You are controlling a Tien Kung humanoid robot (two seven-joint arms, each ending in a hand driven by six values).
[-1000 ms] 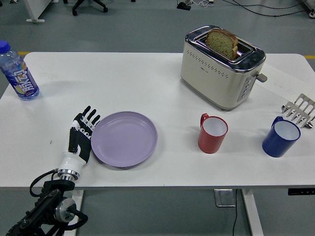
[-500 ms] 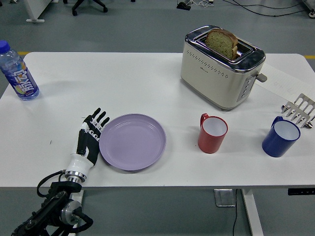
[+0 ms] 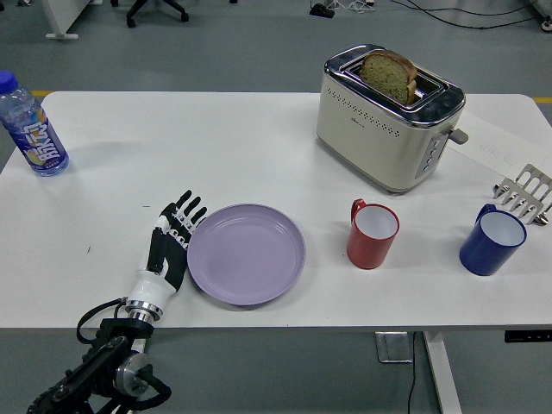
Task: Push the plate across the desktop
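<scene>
left hand (image 3: 172,242) lies flat on the white table (image 3: 216,142) with its fingers straight and slightly spread, holding nothing, its inner edge touching the rim of the lilac plate (image 3: 247,254). seen from the hand, the plate sits at three o'clock, near the table's front edge. from the plate, a red mug (image 3: 373,234) stands at three o'clock, a blue mug (image 3: 492,242) well beyond it, a toaster (image 3: 388,121) with bread at one o'clock, and a water bottle (image 3: 31,127) at ten o'clock by the table's left end.
</scene>
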